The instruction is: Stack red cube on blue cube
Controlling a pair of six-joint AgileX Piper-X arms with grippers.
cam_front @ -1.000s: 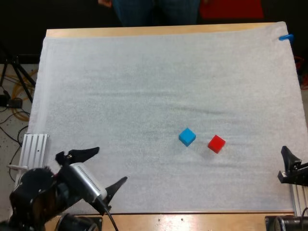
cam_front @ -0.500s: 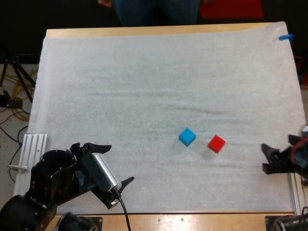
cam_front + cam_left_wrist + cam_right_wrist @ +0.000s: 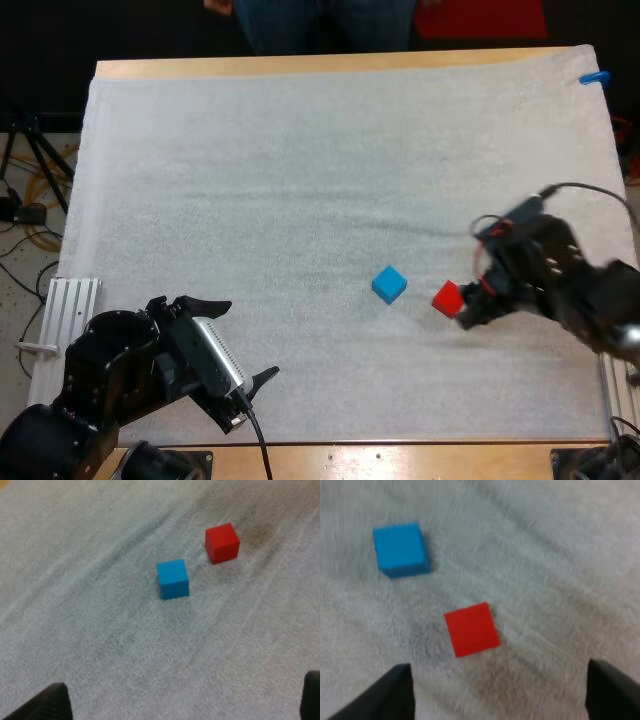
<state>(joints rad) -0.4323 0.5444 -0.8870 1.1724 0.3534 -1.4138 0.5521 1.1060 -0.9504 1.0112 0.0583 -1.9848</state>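
Note:
The red cube (image 3: pixel 449 298) lies on the white mat, with the blue cube (image 3: pixel 389 284) a short way to its left; the two are apart. My right gripper (image 3: pixel 474 285) hovers just right of the red cube, open. In the right wrist view its black fingers (image 3: pixel 395 692) stand wide apart, with the red cube (image 3: pixel 471 629) just ahead of the gap and the blue cube (image 3: pixel 400 549) farther off. My left gripper (image 3: pixel 240 342) is open at the mat's near left corner, far from both cubes. Its wrist view looks toward the blue cube (image 3: pixel 173 579) and the red cube (image 3: pixel 222 542).
A person's legs (image 3: pixel 300 20) stand beyond the table's far edge. A ribbed metal rail (image 3: pixel 72 305) lies off the mat's left side. White mat stretches bare behind and left of the cubes.
My right arm has swung in from the right edge to just beside the red cube. The left arm shifted slightly right a second ago and has held still since. The cubes have not moved.

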